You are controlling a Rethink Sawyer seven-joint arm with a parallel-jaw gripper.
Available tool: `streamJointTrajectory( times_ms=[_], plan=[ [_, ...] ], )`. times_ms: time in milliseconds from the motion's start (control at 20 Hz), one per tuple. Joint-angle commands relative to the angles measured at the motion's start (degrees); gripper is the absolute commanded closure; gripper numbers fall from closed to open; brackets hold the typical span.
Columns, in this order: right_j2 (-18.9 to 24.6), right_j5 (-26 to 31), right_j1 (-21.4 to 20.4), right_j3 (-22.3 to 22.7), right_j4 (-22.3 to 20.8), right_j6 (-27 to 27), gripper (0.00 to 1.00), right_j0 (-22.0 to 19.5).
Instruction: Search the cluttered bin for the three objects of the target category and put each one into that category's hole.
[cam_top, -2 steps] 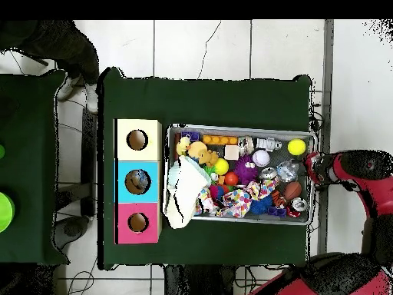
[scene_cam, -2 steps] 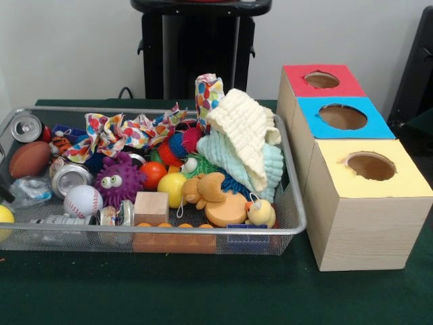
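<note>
Overhead: red arm (cam_top, -2 steps: 349, 167) bent beside bin's (cam_top, -2 steps: 310, 207) short end, gripper (cam_top, -2 steps: 313, 170) at rim by yellow ball (cam_top, -2 steps: 296, 147); open/closed state indiscernible. Toys w/ cloths fill bin; three-hole box (cam_top, -2 steps: 137, 181) adjacent.

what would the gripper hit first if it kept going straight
Probably the crushed clear bottle just inside the bin's end; the gripper is low, its fingertips already inside the bin's rim.

A green-covered surface (scene_cam, -2 steps: 203, 291) is carrying everything. A second green surface (cam_top, -2 steps: 27, 165) is standing well apart, holding 2 green things at its edge. Cables (cam_top, -2 steps: 80, 280) are trailing over the tiled floor (cam_top, -2 steps: 199, 46).
</note>
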Motion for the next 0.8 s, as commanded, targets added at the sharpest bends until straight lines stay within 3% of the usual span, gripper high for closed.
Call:
streamJointTrajectory(
  times_ms=[50, 800],
  plan=[
    [3.1, 4.1, 2.3, 7.5, -0.1, 1.9, 0.0, 0.4],
    [4.4, 3.9, 0.4, 13.2, 1.8, 2.7, 0.0, -0.3]
  ],
)
